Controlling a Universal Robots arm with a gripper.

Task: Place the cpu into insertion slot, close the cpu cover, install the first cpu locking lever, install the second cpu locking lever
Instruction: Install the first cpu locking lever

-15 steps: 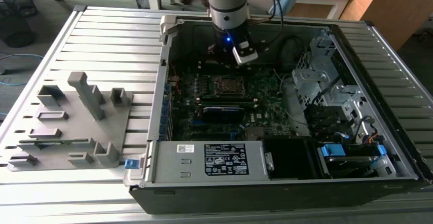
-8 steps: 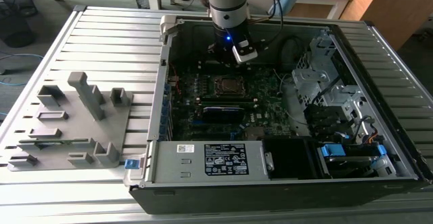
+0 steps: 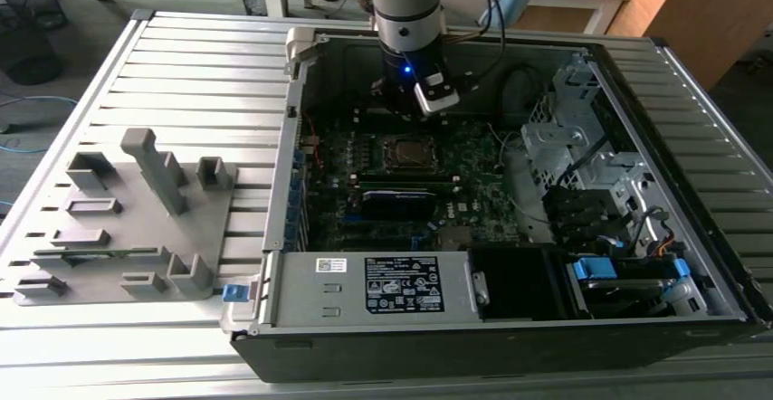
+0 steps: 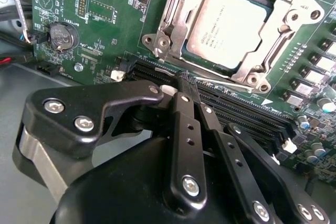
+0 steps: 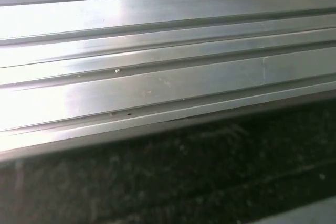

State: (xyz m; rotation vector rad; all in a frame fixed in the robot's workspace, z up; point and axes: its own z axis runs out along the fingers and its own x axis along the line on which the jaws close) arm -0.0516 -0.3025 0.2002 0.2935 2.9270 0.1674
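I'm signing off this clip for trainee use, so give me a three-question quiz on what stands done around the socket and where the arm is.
1. True or false: the cpu cover stands raised off the cpu.
2. What does the gripper carry in its jaws? A: the cpu. B: nothing. C: a cable.
3. Fill in: in the exterior view, the grey fixture block lies to that view's ___ of the computer case.

Key:
1. False; it lies flat, framing the chip.
2. B; the jaws are shut and empty.
3. left
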